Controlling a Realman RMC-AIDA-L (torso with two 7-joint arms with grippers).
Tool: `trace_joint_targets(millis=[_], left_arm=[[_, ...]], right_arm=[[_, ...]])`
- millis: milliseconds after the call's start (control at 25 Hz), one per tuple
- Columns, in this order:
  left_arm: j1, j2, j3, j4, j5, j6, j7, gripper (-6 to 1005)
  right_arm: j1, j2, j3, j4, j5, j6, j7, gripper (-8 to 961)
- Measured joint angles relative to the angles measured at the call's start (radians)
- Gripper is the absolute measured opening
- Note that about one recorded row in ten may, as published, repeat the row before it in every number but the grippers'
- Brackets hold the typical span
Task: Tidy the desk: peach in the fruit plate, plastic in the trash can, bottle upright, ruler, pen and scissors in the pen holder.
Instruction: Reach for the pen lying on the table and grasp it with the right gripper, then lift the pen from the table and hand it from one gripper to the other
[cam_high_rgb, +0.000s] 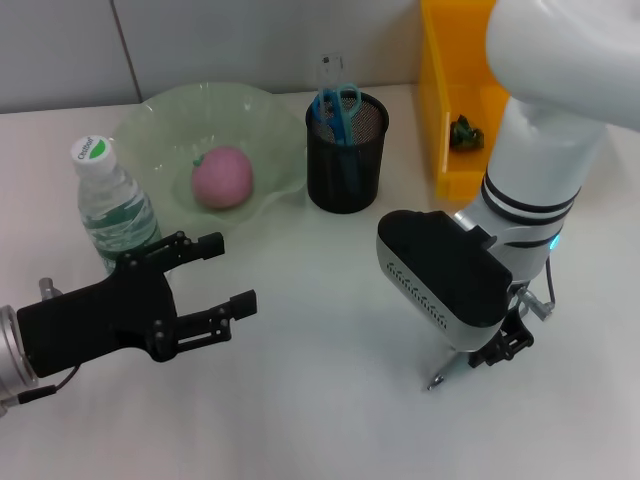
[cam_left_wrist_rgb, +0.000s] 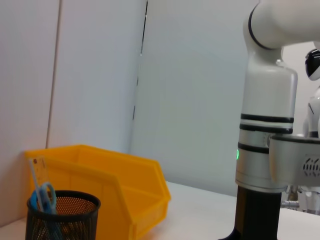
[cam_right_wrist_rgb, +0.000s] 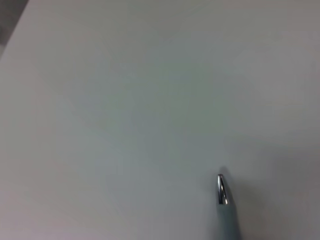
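Observation:
My right gripper (cam_high_rgb: 503, 345) hangs low over the front right of the table, closing on the pen (cam_high_rgb: 447, 371), which lies on the white tabletop with its silver tip pointing to the front left. The black mesh pen holder (cam_high_rgb: 346, 152) at the back centre holds blue scissors (cam_high_rgb: 340, 105) and a clear ruler (cam_high_rgb: 327, 70). A pink peach (cam_high_rgb: 222, 177) lies in the green fruit plate (cam_high_rgb: 160, 120). The bottle (cam_high_rgb: 112, 203) stands upright left of the plate. My left gripper (cam_high_rgb: 232, 275) is open at the front left, beside the bottle, holding nothing.
A yellow bin (cam_high_rgb: 443, 110) stands at the back right with a small dark green crumpled piece (cam_high_rgb: 465, 132) inside. The left wrist view shows the pen holder (cam_left_wrist_rgb: 62, 215), the bin (cam_left_wrist_rgb: 115, 185) and the right arm (cam_left_wrist_rgb: 265, 150).

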Motion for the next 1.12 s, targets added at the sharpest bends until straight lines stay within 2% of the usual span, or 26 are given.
trace_joint_targets(millis=[280, 480, 600, 640, 680, 720, 800, 840, 880, 1000, 1040, 1120], left_arm=[[0.0, 0.001, -0.001, 0.001, -0.003, 0.009, 0.0, 811], [-0.004, 0.002, -0.006, 0.002, -0.003, 0.015, 0.0, 811], [-0.006, 0.002, -0.003, 0.002, -0.017, 0.018, 0.0, 811], [-0.008, 0.002, 0.0, 0.001, -0.032, 0.024, 0.0, 811], [-0.008, 0.002, 0.0, 0.001, -0.032, 0.024, 0.0, 811], [-0.008, 0.002, 0.002, 0.001, -0.04, 0.028, 0.001, 811], [-0.008, 0.001, 0.002, -0.001, -0.056, 0.041, 0.003, 811], [-0.008, 0.001, 0.001, -0.002, -0.07, 0.056, 0.004, 811], [-0.008, 0.001, 0.001, -0.002, -0.07, 0.056, 0.004, 811], [-0.01, 0.0, 0.002, -0.005, -0.095, 0.093, 0.004, 811], [-0.01, 0.0, 0.002, -0.006, -0.116, 0.118, 0.004, 811], [-0.01, 0.0, 0.002, -0.006, -0.116, 0.118, 0.004, 811]], right_arm=[[0.0, 0.0, 0.005, -0.008, 0.007, -0.008, 0.0, 218], [0.007, -0.004, 0.077, -0.023, 0.014, -0.057, 0.0, 193], [0.014, -0.007, 0.214, -0.076, 0.017, -0.127, 0.0, 148], [0.023, -0.011, 0.331, -0.118, 0.032, -0.184, -0.002, 133], [0.023, -0.011, 0.331, -0.118, 0.032, -0.184, -0.002, 133], [0.029, -0.014, 0.392, -0.134, 0.045, -0.211, -0.004, 133], [0.038, -0.027, 0.516, -0.158, 0.081, -0.266, -0.008, 133], [0.035, -0.042, 0.629, -0.185, 0.127, -0.306, -0.01, 133], [0.035, -0.042, 0.629, -0.185, 0.127, -0.306, -0.01, 133], [0.001, -0.064, 0.769, -0.229, 0.217, -0.342, -0.007, 133], [-0.041, -0.071, 0.829, -0.263, 0.287, -0.355, 0.001, 133], [-0.064, -0.072, 0.846, -0.28, 0.318, -0.355, 0.005, 133]])
